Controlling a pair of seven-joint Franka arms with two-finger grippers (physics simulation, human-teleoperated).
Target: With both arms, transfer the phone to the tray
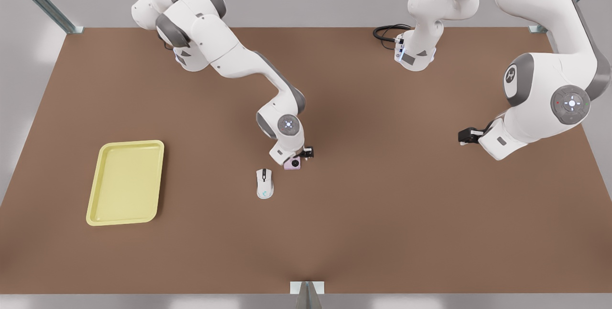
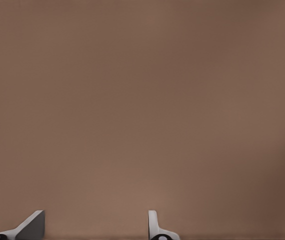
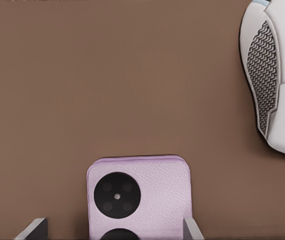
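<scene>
Both grippers stand open: the right gripper (image 1: 297,157) straddles the phone (image 3: 138,200) beside the mouse (image 1: 264,183), ready to close, while the left gripper (image 1: 466,136) waits far from the tray (image 1: 125,182).

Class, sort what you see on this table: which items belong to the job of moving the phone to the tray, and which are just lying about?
Belongs to the job:
- phone, between the open fingers of the right gripper
- tray, at the front view's left
- left gripper, open, waiting over bare table

Lying about:
- white mouse, beside the phone
- black cable at the far edge
</scene>
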